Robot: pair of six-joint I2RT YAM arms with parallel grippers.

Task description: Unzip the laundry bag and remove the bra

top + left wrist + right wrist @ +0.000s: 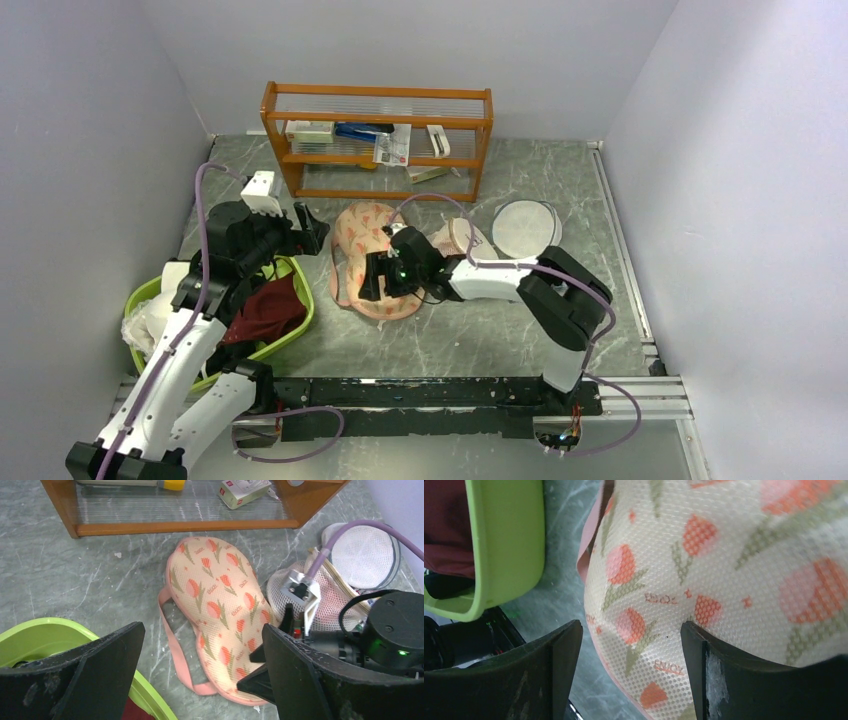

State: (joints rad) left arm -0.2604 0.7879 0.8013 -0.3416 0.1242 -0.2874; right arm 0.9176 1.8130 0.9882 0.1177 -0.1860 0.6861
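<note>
Laundry bag: the laundry bag [362,250] [220,605] [724,580] is a flat, two-lobed mesh case, peach-pink with orange-red flowers on green stems. A pink band runs round its edge and loops loose on the left side.
Place: it lies flat near the middle of the bench [450,340], a little toward the left edge.
Long axis: it runs from the far edge toward the near edge, one lobe far and one near.
Right hand: the right hand [372,280] [629,627] is over the near lobe with its jaws part shut. Whether it touches the mesh cannot be told.
Left hand: the left hand [315,232] [200,630] is spread wide and empty, just left of the bag.
Around: a green basket [302,300] holding a maroon garment [268,310] sits by the left edge. A wooden shelf [375,140] stands at the far edge.
In the way: a white mesh dome bag [462,238] lies beside the case on the right, and a round mesh disc [526,228] beyond it.
</note>
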